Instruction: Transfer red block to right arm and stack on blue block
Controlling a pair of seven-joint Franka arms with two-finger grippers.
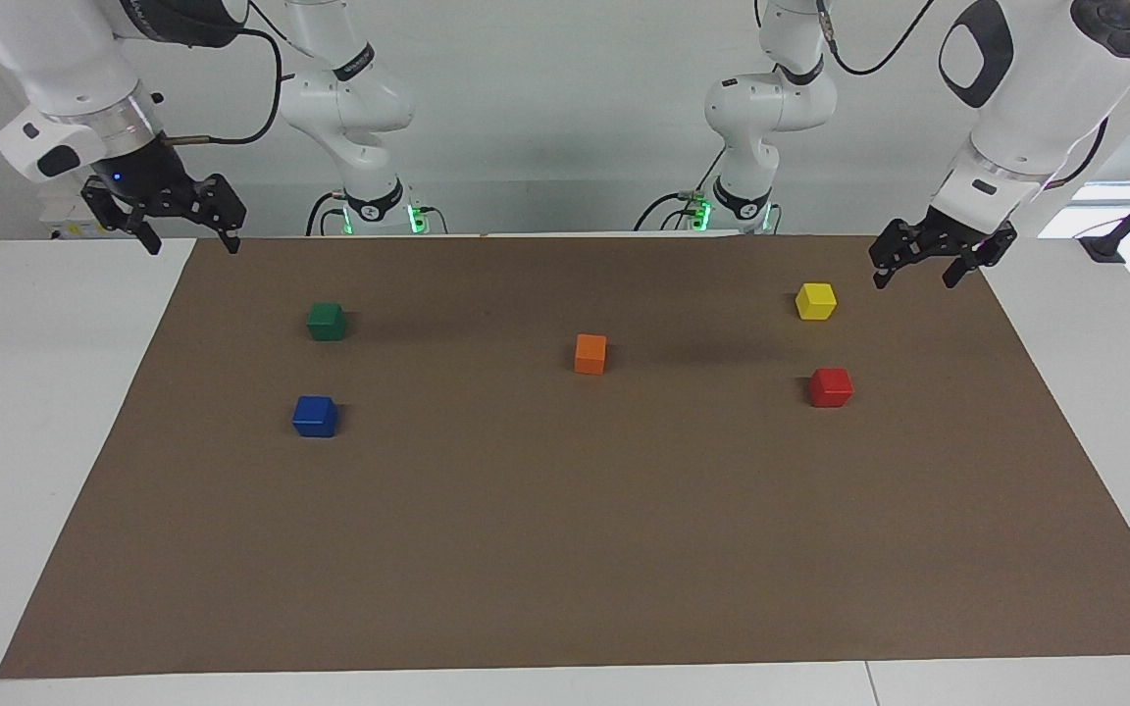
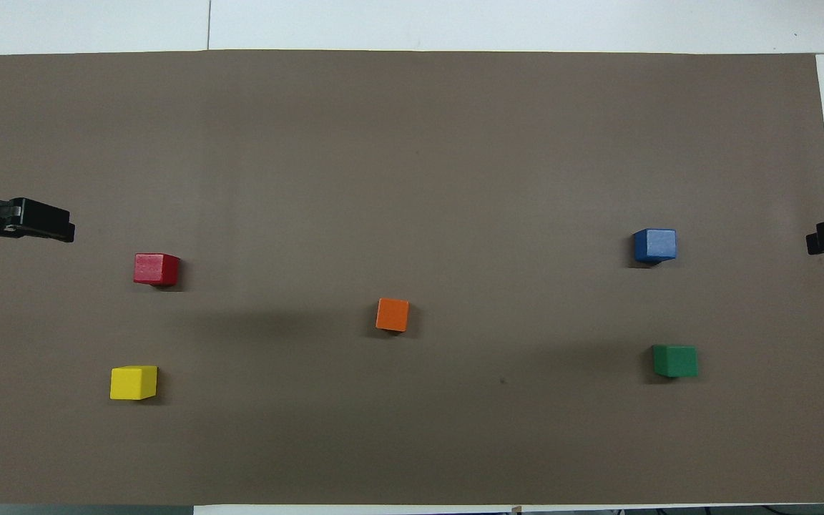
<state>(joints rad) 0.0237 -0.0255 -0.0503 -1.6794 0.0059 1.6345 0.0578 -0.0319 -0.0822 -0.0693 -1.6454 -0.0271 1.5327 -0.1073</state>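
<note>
A brown mat (image 1: pixel 565 549) covers the white table (image 1: pixel 35 441) before a pale wall (image 1: pixel 565 118).

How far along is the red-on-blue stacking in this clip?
Nothing is done yet. The red block sits untouched on the mat at the left arm's end; the blue block sits bare at the right arm's end. Nothing is in hand: the left gripper and right gripper hang open and empty at the mat's ends. Pickup, handover and stacking all remain.
</note>
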